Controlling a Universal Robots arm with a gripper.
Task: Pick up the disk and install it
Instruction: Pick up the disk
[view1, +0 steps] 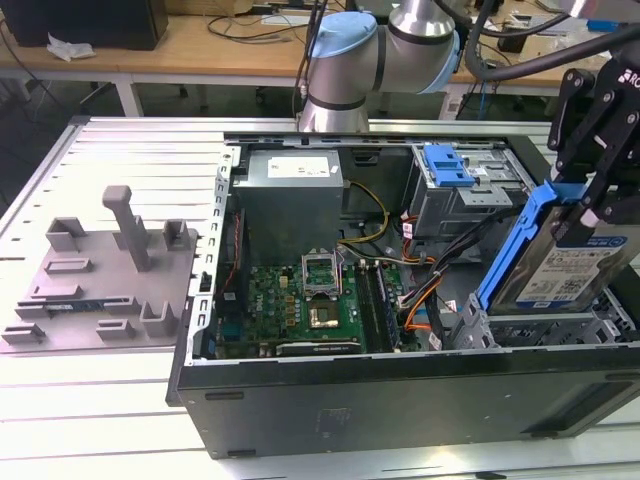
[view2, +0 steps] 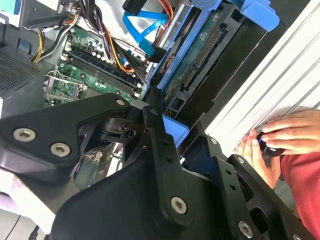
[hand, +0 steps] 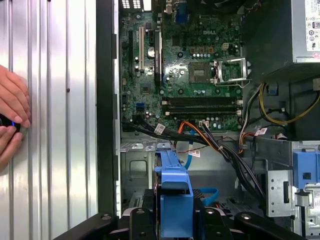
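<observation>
- The gripper (view1: 597, 195) is clamped on the upper edge of the disk (view1: 560, 270). The disk hangs tilted at the right of the exterior view, its lower end at the drive cage (view1: 470, 325) of the open computer case (view1: 400, 400).
- At this tilt its blue frame (view1: 512, 240) could catch on the cage and jam, or twist out of the grip.
- The orange and black cables (view1: 425, 290) just beside the cage could get pinched.
- A person's hand (hand: 12, 105) rests on the tabletop (hand: 55, 125) near the case, so a swing of the arm could hit it.

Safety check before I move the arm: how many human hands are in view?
2: one hand and a second hand close together on the ribbed table beside the computer case; more may be hidden.
</observation>
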